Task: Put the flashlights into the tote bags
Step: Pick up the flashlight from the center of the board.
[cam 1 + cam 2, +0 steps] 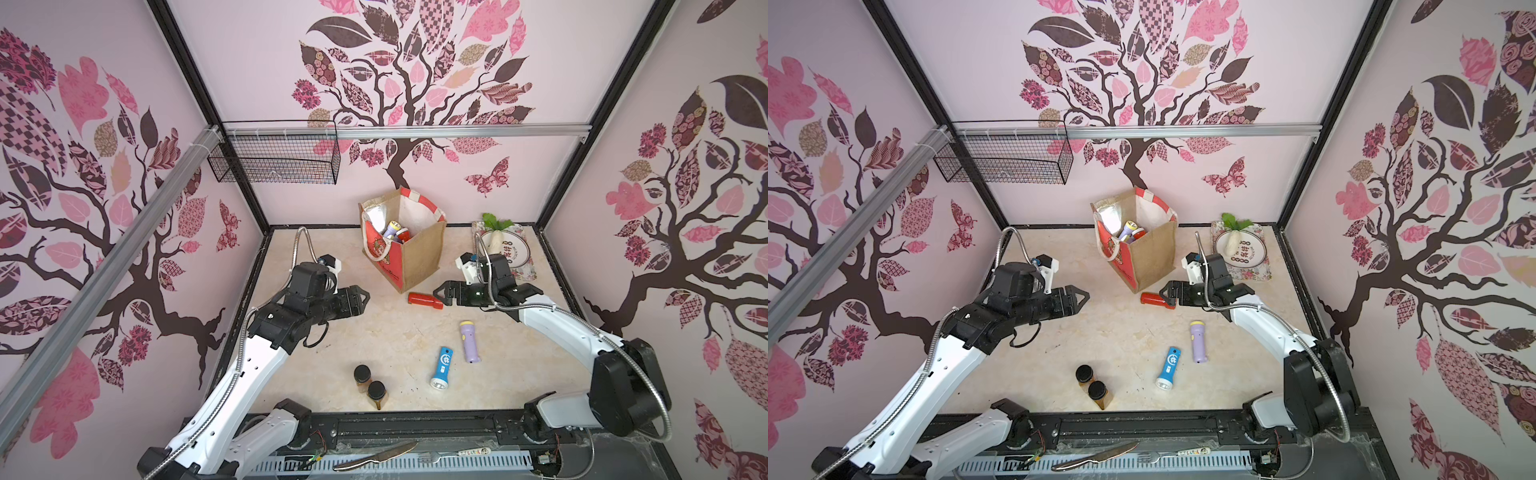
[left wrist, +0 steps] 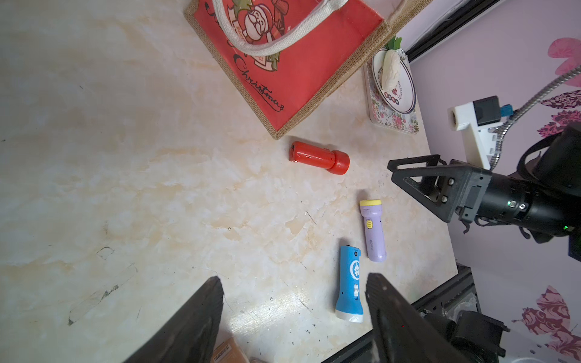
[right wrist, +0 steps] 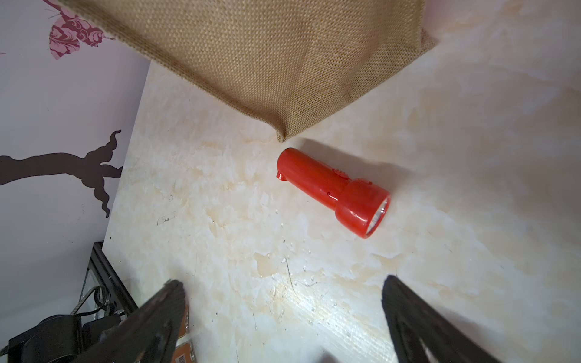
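The red flashlight [image 3: 333, 190] lies on its side on the surface [image 1: 374, 340], just ahead of the right tool [image 3: 283, 286] with its wide head turned toward it and its tail close to the bottom corner of the tote bag [image 1: 415, 257]. That tool is spread wide and carries nothing. In its wrist view the flashlight sits forward of the fingertips, roughly on the line between them, not yet enclosed. The wide spread suits this one: it lies at a slant to the jaws, so they will probably have to turn across the slim body before closing.

The bag stands upright and open beyond the right tool, mouth up, with a few flashlights [image 1: 395, 230] already showing inside — so a drop from above should do.

Behind and beside the right tool, toward its own arm, the lilac flashlight [image 1: 470, 341] and the blue flashlight [image 1: 442, 368] lie flat, close together but apart, both waiting their turn.

The left tool [image 2: 294, 281] hangs above bare surface across from the right one, jaws parted and empty, well off the bag — likely parked clear so the two arms do not crowd the same spot.

Two jars [image 1: 369, 383] stand touching nearer the left arm's base, and a plate [image 1: 523, 253] sits on the far side of the right tool; neither belongs in the bag
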